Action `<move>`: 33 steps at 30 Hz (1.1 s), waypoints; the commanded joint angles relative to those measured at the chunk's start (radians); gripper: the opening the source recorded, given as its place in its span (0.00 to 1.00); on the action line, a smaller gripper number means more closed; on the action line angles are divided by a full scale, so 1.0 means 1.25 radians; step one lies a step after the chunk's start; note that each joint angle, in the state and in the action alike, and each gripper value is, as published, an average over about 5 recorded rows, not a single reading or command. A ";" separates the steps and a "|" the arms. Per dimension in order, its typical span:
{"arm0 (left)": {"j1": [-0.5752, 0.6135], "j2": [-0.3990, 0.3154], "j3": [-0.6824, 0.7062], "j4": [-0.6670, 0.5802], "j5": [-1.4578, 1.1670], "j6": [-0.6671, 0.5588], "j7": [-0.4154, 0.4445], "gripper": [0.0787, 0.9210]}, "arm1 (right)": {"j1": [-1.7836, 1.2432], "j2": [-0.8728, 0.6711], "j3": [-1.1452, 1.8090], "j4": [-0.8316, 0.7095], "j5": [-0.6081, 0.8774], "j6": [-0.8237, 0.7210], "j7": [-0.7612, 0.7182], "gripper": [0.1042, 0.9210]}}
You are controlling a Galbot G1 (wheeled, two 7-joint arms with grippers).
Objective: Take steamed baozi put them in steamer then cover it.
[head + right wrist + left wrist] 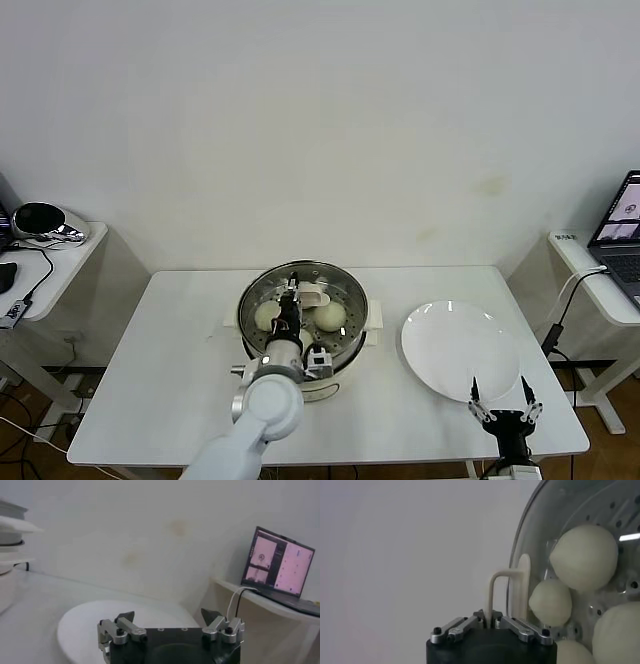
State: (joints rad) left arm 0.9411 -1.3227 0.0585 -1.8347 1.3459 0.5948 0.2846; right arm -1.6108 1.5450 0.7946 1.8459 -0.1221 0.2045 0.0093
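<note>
The steamer stands mid-table on its cream-white base. The glass cover lies over the pot, and I cannot tell whether it is fully seated. My left gripper is over the pot, shut on the cover's cream-white handle. Through the glass several cream-white baozi sit on the perforated tray; three show in the head view. My right gripper hangs open and empty at the plate's front edge, and shows in the right wrist view.
An empty white plate lies right of the steamer, also seen in the right wrist view. A laptop sits on a side table at right. A side table with a shiny object and cables stands at left.
</note>
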 commanded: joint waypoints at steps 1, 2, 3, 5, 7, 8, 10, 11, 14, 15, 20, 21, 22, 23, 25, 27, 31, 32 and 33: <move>0.108 0.028 -0.004 -0.139 -0.014 -0.007 -0.025 0.27 | -0.001 -0.001 0.002 0.001 -0.001 0.002 0.001 0.88; 0.132 0.036 -0.009 -0.168 -0.021 -0.011 -0.034 0.31 | -0.002 -0.001 0.002 0.001 -0.001 0.002 0.001 0.88; 0.156 0.046 -0.019 -0.201 -0.030 -0.015 -0.046 0.34 | -0.002 -0.002 0.003 0.002 -0.001 0.003 0.001 0.88; 0.210 0.069 -0.048 -0.271 -0.069 -0.025 -0.078 0.41 | -0.004 -0.002 0.004 0.002 -0.001 0.004 0.001 0.88; 0.280 0.098 -0.096 -0.348 -0.163 -0.043 -0.131 0.47 | -0.006 -0.004 0.002 0.003 -0.001 0.005 0.001 0.88; 0.322 0.111 -0.125 -0.379 -0.234 -0.055 -0.164 0.52 | -0.006 -0.005 0.001 0.003 -0.001 0.006 0.001 0.88; 0.415 0.124 -0.212 -0.425 -0.426 -0.107 -0.237 0.58 | -0.006 -0.007 -0.004 0.003 -0.001 0.010 0.001 0.88; 0.461 0.124 -0.265 -0.435 -0.548 -0.150 -0.270 0.62 | -0.006 -0.008 -0.008 0.004 0.000 0.014 0.000 0.88; 0.579 0.095 -0.438 -0.418 -0.912 -0.320 -0.363 0.72 | -0.006 -0.015 -0.026 0.006 0.005 0.026 -0.002 0.88; 0.610 0.082 -0.483 -0.404 -1.001 -0.360 -0.386 0.75 | -0.006 -0.019 -0.033 0.007 0.007 0.029 -0.003 0.88; 0.721 0.057 -0.589 -0.347 -1.230 -0.428 -0.421 0.87 | -0.013 -0.047 -0.069 0.016 0.034 0.041 -0.013 0.88; 0.738 0.055 -0.593 -0.340 -1.252 -0.436 -0.417 0.88 | -0.017 -0.056 -0.076 0.019 0.042 0.041 -0.017 0.88; 0.753 0.054 -0.595 -0.335 -1.265 -0.447 -0.413 0.88 | -0.022 -0.065 -0.083 0.023 0.050 0.040 -0.022 0.88; 0.766 0.052 -0.595 -0.329 -1.272 -0.461 -0.411 0.88 | -0.028 -0.075 -0.089 0.026 0.058 0.038 -0.027 0.88; 0.784 0.044 -0.586 -0.315 -1.282 -0.487 -0.407 0.88 | -0.040 -0.094 -0.099 0.035 0.075 0.030 -0.040 0.88; 0.792 0.036 -0.573 -0.295 -1.284 -0.504 -0.404 0.88 | -0.053 -0.111 -0.108 0.045 0.093 0.019 -0.053 0.88; 0.794 0.017 -0.549 -0.257 -1.277 -0.530 -0.401 0.88 | -0.075 -0.131 -0.124 0.064 0.131 0.000 -0.062 0.88; 0.792 0.013 -0.546 -0.250 -1.276 -0.534 -0.401 0.88 | -0.078 -0.133 -0.126 0.065 0.136 -0.002 -0.063 0.88; 0.789 0.009 -0.544 -0.242 -1.276 -0.538 -0.401 0.88 | -0.081 -0.134 -0.129 0.067 0.140 -0.004 -0.063 0.88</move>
State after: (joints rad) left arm 1.7630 -1.2697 -0.5278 -2.2033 0.1084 0.0969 -0.1518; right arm -1.6662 1.4405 0.6839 1.8977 -0.0357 0.2263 -0.0410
